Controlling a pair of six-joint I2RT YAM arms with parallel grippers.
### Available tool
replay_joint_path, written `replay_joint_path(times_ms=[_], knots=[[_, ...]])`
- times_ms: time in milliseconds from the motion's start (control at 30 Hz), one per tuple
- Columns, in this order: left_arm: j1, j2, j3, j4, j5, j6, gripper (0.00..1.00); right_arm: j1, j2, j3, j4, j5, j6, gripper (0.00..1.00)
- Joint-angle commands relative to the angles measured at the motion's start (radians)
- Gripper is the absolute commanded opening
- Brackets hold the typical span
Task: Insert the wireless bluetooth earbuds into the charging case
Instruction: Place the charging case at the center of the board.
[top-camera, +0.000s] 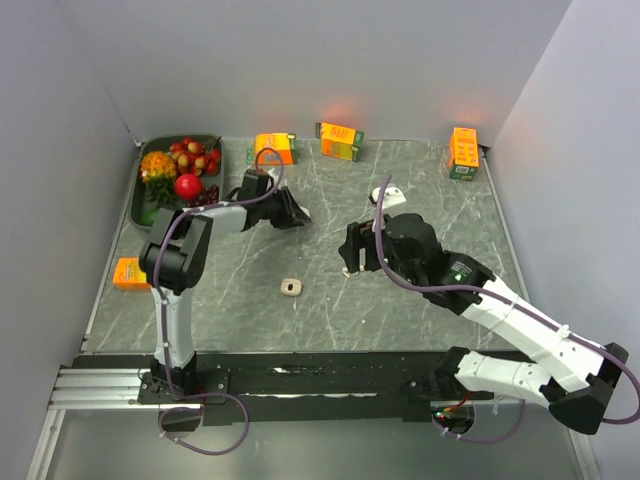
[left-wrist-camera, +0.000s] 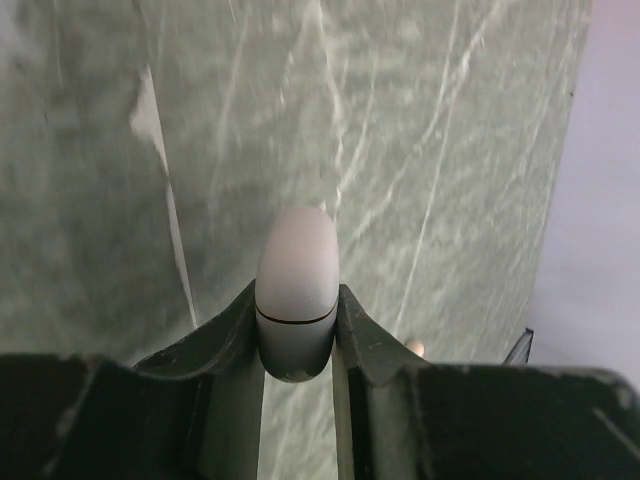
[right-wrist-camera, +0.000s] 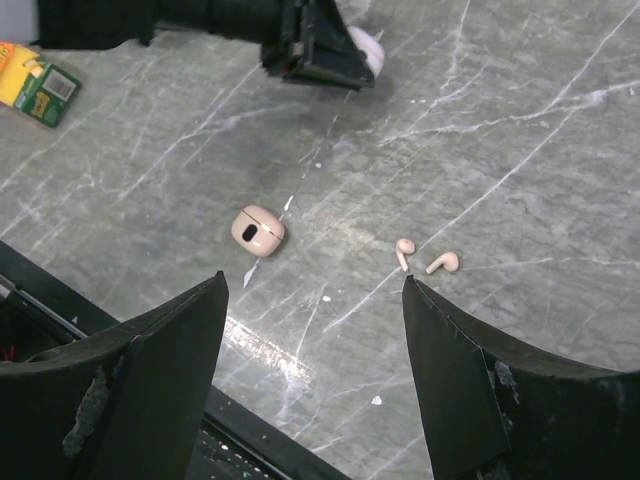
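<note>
Two wireless earbuds (right-wrist-camera: 404, 250) lie close together on the desk (right-wrist-camera: 520, 150) | my right end effector (right-wrist-camera: 315, 285) gapes above | my left end effector (left-wrist-camera: 296, 300) clamps the charging case (left-wrist-camera: 296, 255) | carton (right-wrist-camera: 38, 85) print unreadable

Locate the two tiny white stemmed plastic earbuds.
In the right wrist view, the earbuds lie together on the marble table, right of the rounded beige holed piece.

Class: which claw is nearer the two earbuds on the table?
Right. The right claw hovers open over the earbuds; the left claw, gripping a white case, is farther off.
</note>
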Motion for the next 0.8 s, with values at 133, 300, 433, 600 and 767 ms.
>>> replay_joint_path(times_ms=[133,300,433,600,767], knots=[[0.018,0.157,0.25,-0.272,0.009,0.07,0.08,-0.025,-0.042,-0.023,0.043,0.008,0.005,0.78],[0.029,0.179,0.261,-0.312,0.002,0.077,0.2,-0.03,-0.049,-0.033,0.043,0.0,0.008,0.79],[0.034,0.171,0.243,-0.31,0.014,0.078,0.31,-0.036,-0.049,-0.035,0.043,-0.003,0.008,0.79],[0.037,0.136,0.188,-0.296,0.019,0.083,0.46,-0.036,-0.053,-0.041,0.047,0.006,0.01,0.79],[0.037,0.098,0.123,-0.287,0.022,0.092,0.53,-0.038,-0.062,-0.05,0.054,0.006,0.013,0.79]])
